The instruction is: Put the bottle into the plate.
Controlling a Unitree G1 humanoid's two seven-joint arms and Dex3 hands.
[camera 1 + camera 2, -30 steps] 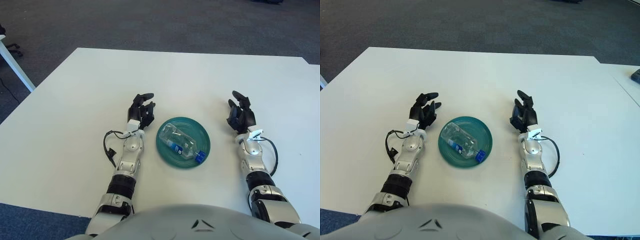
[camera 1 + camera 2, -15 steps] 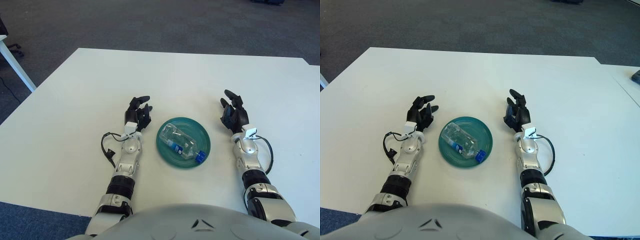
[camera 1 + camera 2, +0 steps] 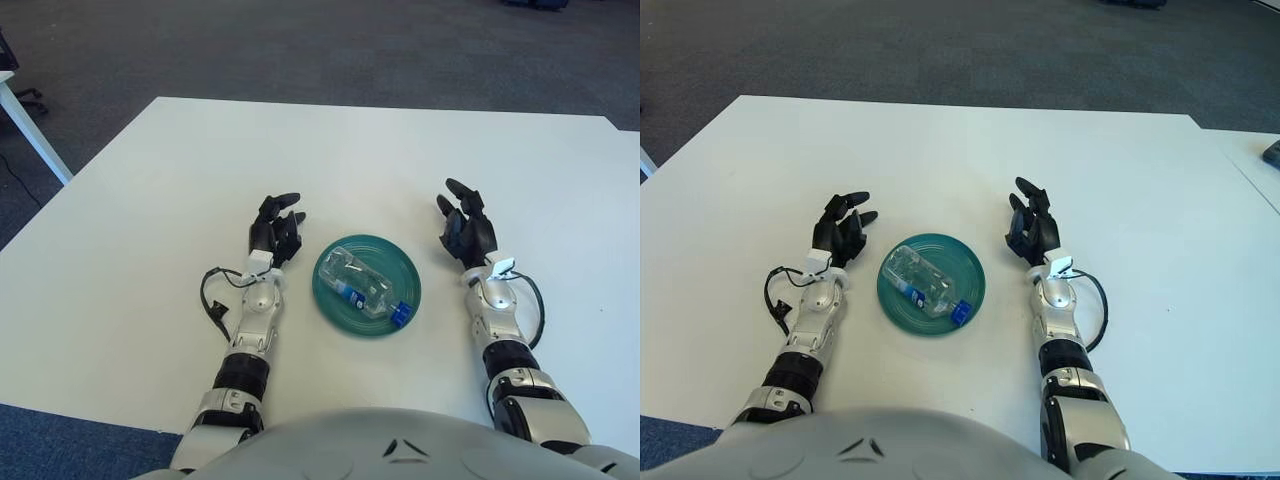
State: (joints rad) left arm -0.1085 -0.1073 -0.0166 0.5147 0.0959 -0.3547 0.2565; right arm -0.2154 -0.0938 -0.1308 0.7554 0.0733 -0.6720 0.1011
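Since the bottle (image 3: 364, 284) already lies on its side inside the teal plate (image 3: 402, 262), task looks done, nothing left to grasp. Bottle's long axis runs from about 10 o'clock (clear base) to 4 o'clock (blue cap (image 3: 398, 313)), cap end near the plate's rim at roughly 4 o'clock; label band sits mid-body. Left hand (image 3: 275, 228) shows at the plate's 9 o'clock, just beside the rim but apart from it, fingers loosely spread and pointing toward 12, holding nothing. Right hand (image 3: 463, 224) shows at the plate's 3 o'clock, a bit further off, fingers also extended and empty. Left hand is the nearer of the two to the bottle's base; right hand is nearer the cap. Whether either palm touches the white table (image 3: 150, 200) is hard to say from this angle, probably hovering low. Judgement: both hands clear of the plate, only retreat remains, if anything.
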